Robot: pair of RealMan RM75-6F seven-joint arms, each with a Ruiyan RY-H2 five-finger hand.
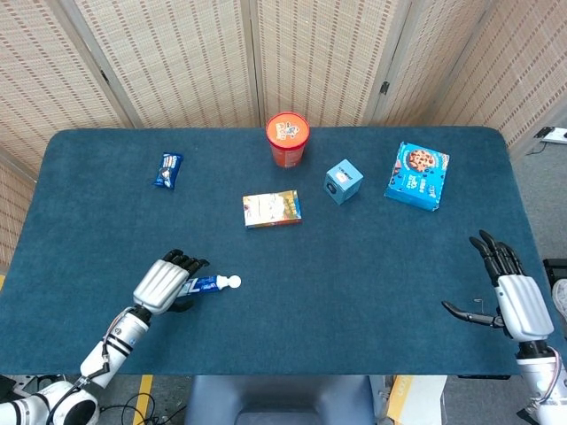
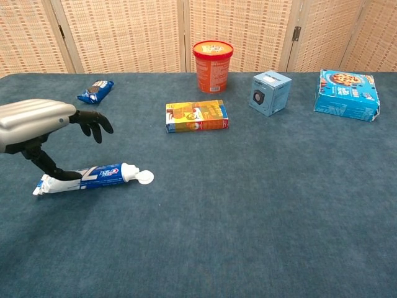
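Observation:
A white and blue toothpaste tube [image 1: 213,283] [image 2: 99,176] lies flat near the table's front left, its white cap pointing right. My left hand [image 1: 164,283] [image 2: 37,121] hovers over the tube's tail end with its fingers arched above it. In the chest view the thumb reaches down and its tip looks to touch the tube's left part. The fingers stay clear of the tube. My right hand [image 1: 514,301] hovers above the front right edge of the table, fingers spread, holding nothing; only the head view shows it.
On the blue table [image 1: 354,283] stand an orange tub [image 1: 287,139] [image 2: 213,65], a yellow box [image 1: 272,210] [image 2: 196,117], a small blue cube box [image 1: 343,181] [image 2: 270,92], a blue cookie box [image 1: 417,175] [image 2: 346,94] and a blue snack packet [image 1: 167,170] [image 2: 95,90].

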